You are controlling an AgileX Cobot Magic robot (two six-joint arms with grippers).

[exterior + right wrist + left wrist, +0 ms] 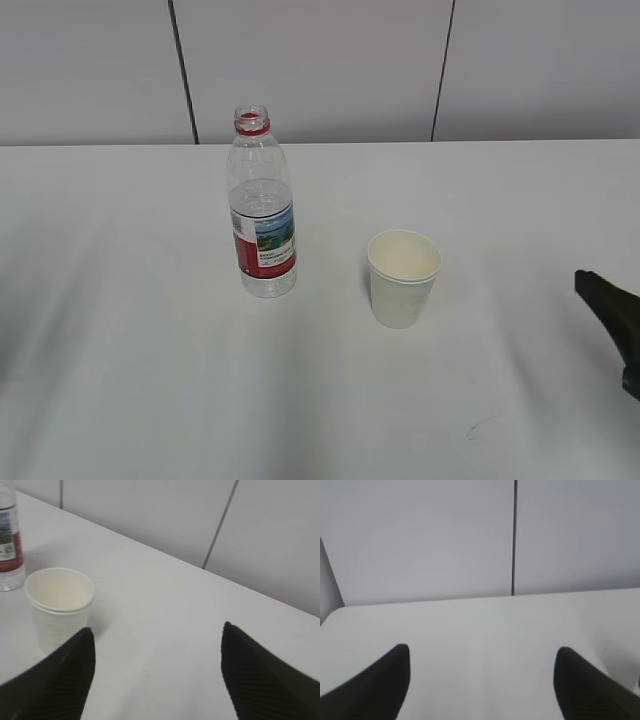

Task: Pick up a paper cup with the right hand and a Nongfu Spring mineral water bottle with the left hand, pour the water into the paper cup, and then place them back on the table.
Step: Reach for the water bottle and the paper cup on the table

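Right hand (157,675): the two black fingers stand spread wide with nothing between them, hovering low over the table (165,615). In the exterior view only a dark tip of this arm shows at the right edge. The paper cup (59,605) stands upright and empty just ahead of the left finger (55,680), outside the gap, so the gripper must shift toward it before closing. The cup is judged light, thin-walled and easily crushed; a gentle grasp across the mid-wall, below the rolled rim, seems safest.

Left hand (482,680): its fingers are likewise spread apart and empty. Its wrist view shows only bare tabletop and wall ahead, so the bottle lies outside that view, and the arm itself is not seen in the exterior view.

Nongfu Spring mineral water bottle (262,205): upright, uncapped, left of the cup (403,277) and well apart from it, near mid-table. The water level is hard to read. The clear plastic is judged smooth and somewhat yielding; a hold around the labelled midsection should resist slipping while tilting.
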